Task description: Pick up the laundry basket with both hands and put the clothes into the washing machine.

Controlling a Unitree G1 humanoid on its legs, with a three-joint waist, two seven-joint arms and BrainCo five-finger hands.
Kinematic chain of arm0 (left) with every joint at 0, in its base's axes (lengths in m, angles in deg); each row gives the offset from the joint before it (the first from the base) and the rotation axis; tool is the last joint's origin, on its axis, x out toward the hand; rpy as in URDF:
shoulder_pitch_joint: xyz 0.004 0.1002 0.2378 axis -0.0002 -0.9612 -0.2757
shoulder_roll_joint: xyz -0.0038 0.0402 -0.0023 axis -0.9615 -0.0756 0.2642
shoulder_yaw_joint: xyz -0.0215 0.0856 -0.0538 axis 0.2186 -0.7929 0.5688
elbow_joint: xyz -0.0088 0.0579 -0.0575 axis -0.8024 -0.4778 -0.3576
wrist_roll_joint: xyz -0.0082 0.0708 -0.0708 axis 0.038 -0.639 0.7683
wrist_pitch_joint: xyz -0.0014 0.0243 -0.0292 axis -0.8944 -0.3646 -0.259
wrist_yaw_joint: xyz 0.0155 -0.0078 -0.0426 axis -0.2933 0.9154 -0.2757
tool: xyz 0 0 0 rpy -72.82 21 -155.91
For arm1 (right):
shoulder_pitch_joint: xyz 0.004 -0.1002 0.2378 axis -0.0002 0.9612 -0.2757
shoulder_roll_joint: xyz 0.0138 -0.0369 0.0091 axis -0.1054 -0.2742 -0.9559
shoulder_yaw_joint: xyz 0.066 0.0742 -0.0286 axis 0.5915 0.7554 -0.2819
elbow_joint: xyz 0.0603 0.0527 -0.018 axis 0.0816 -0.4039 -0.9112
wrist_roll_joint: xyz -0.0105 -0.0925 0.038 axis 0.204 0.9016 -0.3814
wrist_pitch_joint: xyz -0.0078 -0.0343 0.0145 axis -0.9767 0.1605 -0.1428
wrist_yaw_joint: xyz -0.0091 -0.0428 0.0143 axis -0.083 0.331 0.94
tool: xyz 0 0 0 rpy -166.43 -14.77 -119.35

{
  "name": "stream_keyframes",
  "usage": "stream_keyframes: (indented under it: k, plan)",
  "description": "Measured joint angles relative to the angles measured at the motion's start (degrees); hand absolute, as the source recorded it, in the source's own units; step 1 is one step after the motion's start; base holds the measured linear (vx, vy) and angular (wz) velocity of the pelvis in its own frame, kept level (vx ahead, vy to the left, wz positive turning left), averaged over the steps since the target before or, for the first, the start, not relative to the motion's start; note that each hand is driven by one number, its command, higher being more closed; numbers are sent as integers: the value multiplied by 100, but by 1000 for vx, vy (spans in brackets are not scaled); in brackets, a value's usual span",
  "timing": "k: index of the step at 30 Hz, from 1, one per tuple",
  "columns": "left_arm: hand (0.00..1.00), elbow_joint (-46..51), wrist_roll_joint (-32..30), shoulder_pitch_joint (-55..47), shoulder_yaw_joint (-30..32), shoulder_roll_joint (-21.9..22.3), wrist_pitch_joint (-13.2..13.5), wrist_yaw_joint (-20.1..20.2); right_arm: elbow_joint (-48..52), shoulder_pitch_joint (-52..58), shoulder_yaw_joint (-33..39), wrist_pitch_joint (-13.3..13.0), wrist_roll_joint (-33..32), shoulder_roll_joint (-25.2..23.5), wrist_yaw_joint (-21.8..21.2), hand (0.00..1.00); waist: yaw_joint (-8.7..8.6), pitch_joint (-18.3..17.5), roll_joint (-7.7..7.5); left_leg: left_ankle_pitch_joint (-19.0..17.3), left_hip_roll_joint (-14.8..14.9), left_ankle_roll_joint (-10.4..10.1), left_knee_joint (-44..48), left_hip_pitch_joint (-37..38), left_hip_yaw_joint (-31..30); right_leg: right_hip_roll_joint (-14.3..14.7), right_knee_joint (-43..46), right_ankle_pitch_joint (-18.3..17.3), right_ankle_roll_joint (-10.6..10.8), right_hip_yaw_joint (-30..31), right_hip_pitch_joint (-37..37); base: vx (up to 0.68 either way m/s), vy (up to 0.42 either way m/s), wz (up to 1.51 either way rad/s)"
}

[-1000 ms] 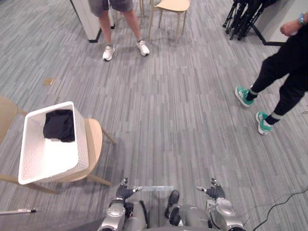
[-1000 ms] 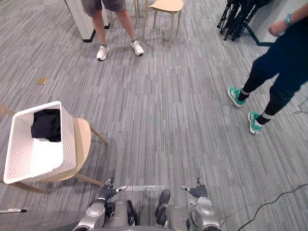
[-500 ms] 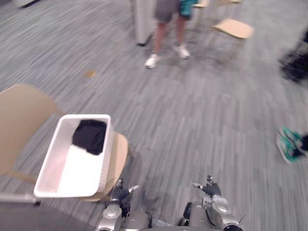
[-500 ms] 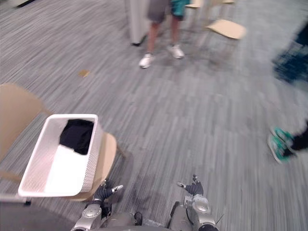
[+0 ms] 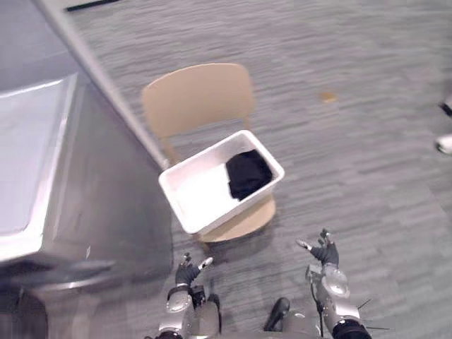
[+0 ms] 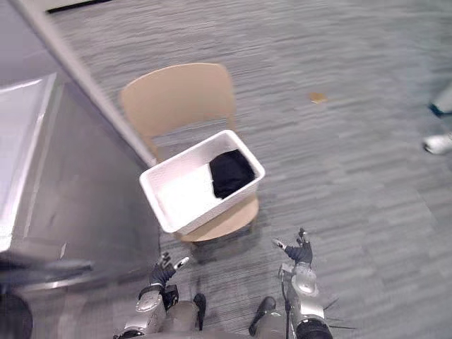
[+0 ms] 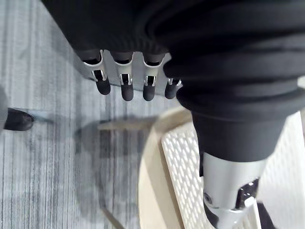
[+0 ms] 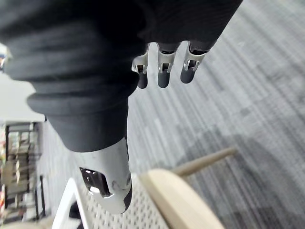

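Observation:
A white laundry basket (image 5: 198, 196) stands on the seat of a light wooden chair (image 5: 199, 95), ahead of me and slightly left. A black garment (image 5: 247, 174) lies in its right end. My left hand (image 5: 188, 271) hangs low in front of the chair, fingers straight, open and empty. My right hand (image 5: 325, 253) hovers to the right of the chair, also open and empty. In the left wrist view the fingers (image 7: 126, 88) point over the carpet, with the basket's perforated wall (image 7: 186, 157) beside the thumb. The right wrist view shows straight fingers (image 8: 162, 74) above the carpet.
A large grey metal machine (image 5: 49, 162) with a flat top stands right beside the chair on the left. Grey striped carpet lies to the right, with a small tan patch (image 5: 326, 96) on it. A person's white shoe (image 5: 445, 144) shows at the right edge.
The whole picture has swung: the camera turned left. The chair and basket now sit near the middle and the grey machine has come into view. Both hands stay low and open.

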Motion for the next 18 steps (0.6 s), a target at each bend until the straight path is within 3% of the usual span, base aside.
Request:
stream_keyframes:
  k: [2,4,7,8,9,10,11,14,16,18]
  plan:
    - [0,-17,4,-121,-185,-239,1,-5,44,12,-3,5,256,-48,92,0,41,-21,-218,80,-137,2,-65,-35,97,-108,-205,50,110,-384,260,82,138,121]
    - [0,-8,15,-244,-197,-339,7,-6,244,104,10,9,481,-65,140,0,29,-73,-303,81,-315,4,-72,14,-91,-243,-122,17,160,-427,400,103,135,68]
    - [0,-70,-20,-395,-237,-486,4,1,661,216,-3,64,1213,86,188,0,-15,-68,-325,76,-687,14,-320,535,-287,-1089,1573,-44,254,-323,286,98,193,51]
    - [0,-74,-38,-422,-275,-529,7,1,759,279,-9,80,1327,112,191,0,-54,-71,-353,66,-758,32,-356,630,-369,-1284,2014,8,173,-240,201,129,171,81]
    - [0,-135,-171,-452,-378,-667,1,10,979,427,-6,106,1636,150,197,0,-181,-59,-410,-14,-842,165,-364,779,-655,-1552,3068,126,-218,297,-189,120,99,84]
    - [0,-176,-212,-452,-388,-733,-3,11,1075,485,-5,119,1767,155,196,0,-235,-64,-432,-53,-829,231,-368,806,-796,-1467,3421,-39,-276,663,-415,140,63,101]
    - [0,-215,-252,-474,-389,-816,-3,14,1180,509,-4,159,2003,156,199,0,-307,-56,-469,-52,-799,231,-390,835,-963,-1268,3657,-285,-206,1179,-676,104,-13,81]
    - [0,-258,-440,-490,-391,-856,0,15,1322,499,10,212,2413,325,295,0,-415,-53,-496,-40,-777,239,-444,955,-1363,-630,2712,-648,109,2013,-864,97,-86,73]
    - [0,-266,-452,-446,-420,-868,12,17,1369,405,31,229,2575,498,324,0,-438,-13,-431,-26,-694,210,-440,932,-1555,-217,1430,-580,237,2557,-857,92,-186,67]
    - [0,-265,-457,-414,-428,-956,37,58,1422,344,49,283,2738,596,328,0,-440,-40,-562,56,-728,-10,-438,887,-1685,-94,554,65,333,2819,-816,71,-220,56]
